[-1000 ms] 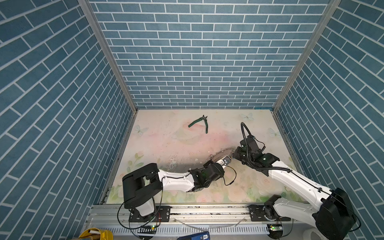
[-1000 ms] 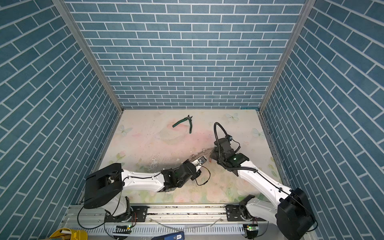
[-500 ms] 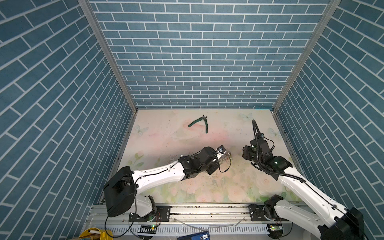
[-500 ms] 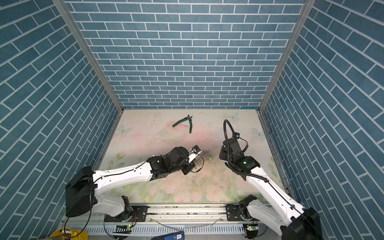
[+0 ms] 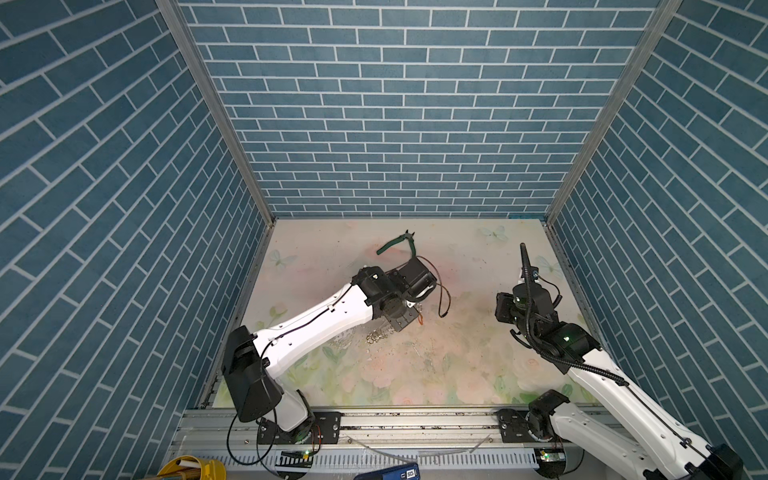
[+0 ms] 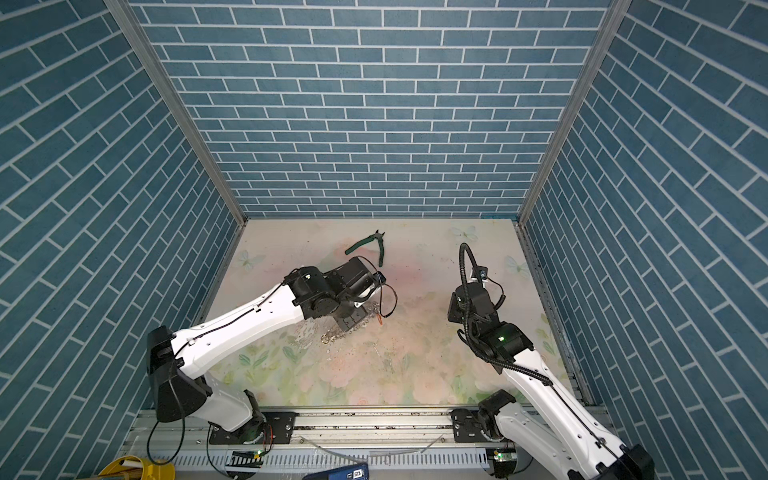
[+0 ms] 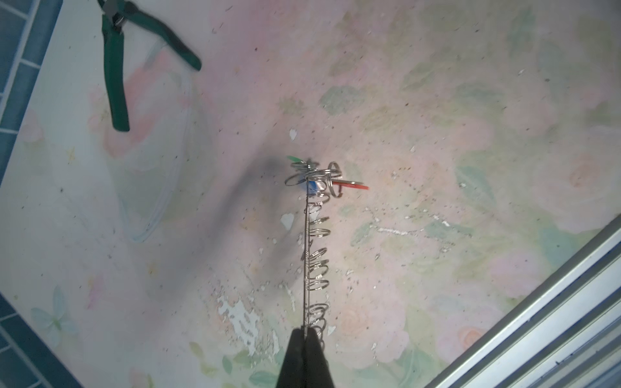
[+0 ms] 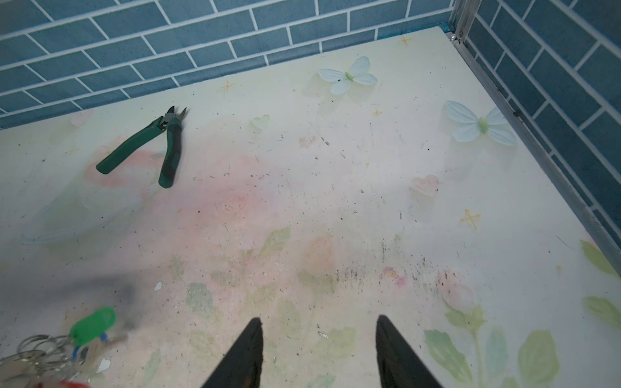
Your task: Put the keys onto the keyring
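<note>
The keys (image 7: 312,186), meaning the little blue tag with its silver key, are bunched up at the far end of the keyring (image 7: 317,263). They sit right against the green-tagged key (image 7: 295,158) and the red-tagged key (image 7: 357,186). From the left wrist view we'd say the blue one hangs off one of the small rings, but it's all overlapping metal there, so we can't tell for sure that it's threaded.

The keyring shows edge-on in that view, as a thin dark line with the small rings stacked along one side. Its long axis runs straight out from the left hand (image 7: 305,339), with the tagged end pointing away from the fingertips. The left hand is pinched tight on the near end of the hoop. Going by the shadow smeared off to one side, we reckon the hoop is held up off the desk (image 8: 336,168) rather than lying on it. In both top views a row of rings (image 5: 376,336) and the red tag peek out from under that hand, around mid-desk.

The right hand (image 8: 319,352) is well off to the side, jaws apart, holding nothing. The green pliers (image 8: 173,154) lie near the back wall, well apart from everything.

Our read is that the threading looks done or nearly so. What's left seems to be checking the key is really on and setting the keyring down.
</note>
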`<state>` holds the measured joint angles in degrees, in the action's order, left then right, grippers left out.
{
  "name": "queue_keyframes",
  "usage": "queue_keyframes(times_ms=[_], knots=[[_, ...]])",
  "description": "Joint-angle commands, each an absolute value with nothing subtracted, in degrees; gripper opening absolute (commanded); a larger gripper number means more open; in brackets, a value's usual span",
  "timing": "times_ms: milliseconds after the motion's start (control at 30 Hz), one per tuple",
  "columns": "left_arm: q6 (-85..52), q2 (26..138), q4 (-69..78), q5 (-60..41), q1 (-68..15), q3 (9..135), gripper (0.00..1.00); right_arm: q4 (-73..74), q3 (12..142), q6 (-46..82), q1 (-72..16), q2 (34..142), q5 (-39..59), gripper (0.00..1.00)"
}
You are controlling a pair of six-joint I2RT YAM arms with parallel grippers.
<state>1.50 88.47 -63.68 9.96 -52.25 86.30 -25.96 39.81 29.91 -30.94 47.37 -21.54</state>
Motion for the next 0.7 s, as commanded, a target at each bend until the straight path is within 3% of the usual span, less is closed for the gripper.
queue_keyframes(times_ms=[0,300,467,667], knots=[[1.15,89.03,-72.88,14.93,-49.13,90.92,0.0,-26.11,37.7,28.92,-30.76,45.89,-22.85,0.54],[1.72,94.57,-69.6,23.71,-43.52,94.73,0.0,-27.37,36.79,28.39,-30.76,43.98,-23.61,0.55],[3.02,100.0,-67.03,34.48,-38.46,96.61,0.0,-28.21,35.87,28.13,-30.75,42.63,-24.06,0.55],[2.62,99.4,-57.11,32.57,-37.78,87.44,0.0,-29.2,35.18,27.79,-30.72,41.51,-25.2,0.56]])
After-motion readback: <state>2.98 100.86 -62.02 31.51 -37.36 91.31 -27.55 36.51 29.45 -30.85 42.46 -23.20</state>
